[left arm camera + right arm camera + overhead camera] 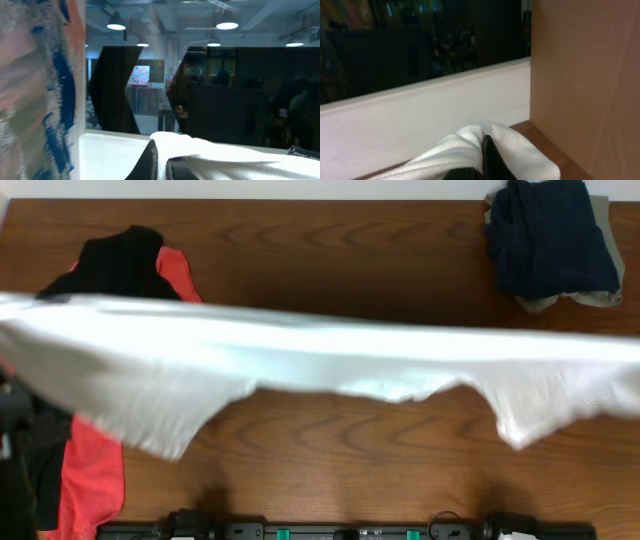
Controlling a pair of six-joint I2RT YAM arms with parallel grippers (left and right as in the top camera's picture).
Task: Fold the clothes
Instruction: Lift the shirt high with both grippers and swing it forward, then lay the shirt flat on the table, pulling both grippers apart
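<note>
A white garment hangs stretched wide across the overhead view, lifted above the wooden table. Part of my left arm shows at the left edge there; my right arm is out of view. In the left wrist view my left gripper is shut on a fold of the white cloth, with its dark fingers showing at the bottom edge. In the right wrist view my right gripper is shut on a bunched corner of the same white cloth.
A dark navy garment pile lies at the table's back right. A black and red garment pile lies at the back left, with more red cloth at the front left. A tan wall stands to the right.
</note>
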